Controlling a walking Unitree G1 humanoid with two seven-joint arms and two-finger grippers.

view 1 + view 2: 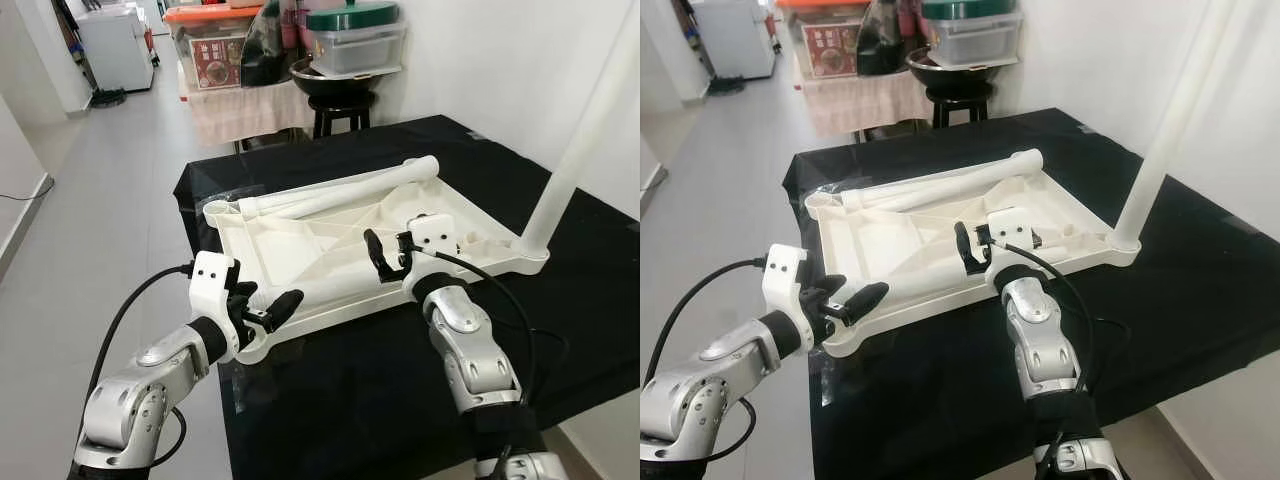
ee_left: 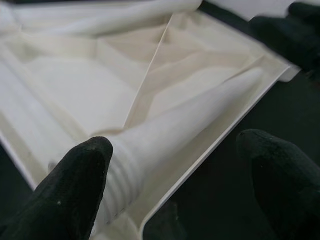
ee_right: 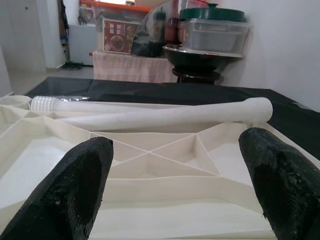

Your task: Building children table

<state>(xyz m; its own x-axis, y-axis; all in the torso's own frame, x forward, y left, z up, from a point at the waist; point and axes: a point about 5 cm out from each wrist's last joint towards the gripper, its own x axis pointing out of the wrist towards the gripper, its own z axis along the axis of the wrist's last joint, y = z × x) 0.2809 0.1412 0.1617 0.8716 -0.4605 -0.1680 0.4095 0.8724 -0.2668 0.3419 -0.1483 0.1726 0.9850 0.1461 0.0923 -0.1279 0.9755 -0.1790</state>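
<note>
Four legs can be counted: one point(image 1: 570, 150) stands upright in the near right corner socket of the white panel point(image 1: 300, 235), two point(image 1: 340, 190) lie side by side along its far edge, and one point(image 1: 330, 290) lies inside its near rim. The panel (the children's table top, ribbed underside up) rests on the black tabletop point(image 1: 560, 300).

Left tool point(image 1: 262, 312) sits at the panel's near left corner, its two fingers point(image 2: 75, 185) spread apart and released, one on each side of the near leg's threaded end without closing on it. Right tool point(image 1: 385, 258) hovers over the panel's middle just past the near leg, fingers point(image 3: 75, 185) wide apart and gripping nothing; the two far legs lie straight ahead of it.

Beyond the tabletop, past the right tool, stand one black stool point(image 1: 338, 108) carrying a dark bowl and a clear box with a green lid point(image 1: 352, 16), and a cloth-draped stand with a red printed label point(image 1: 213, 62); its writing is too small to read.
</note>
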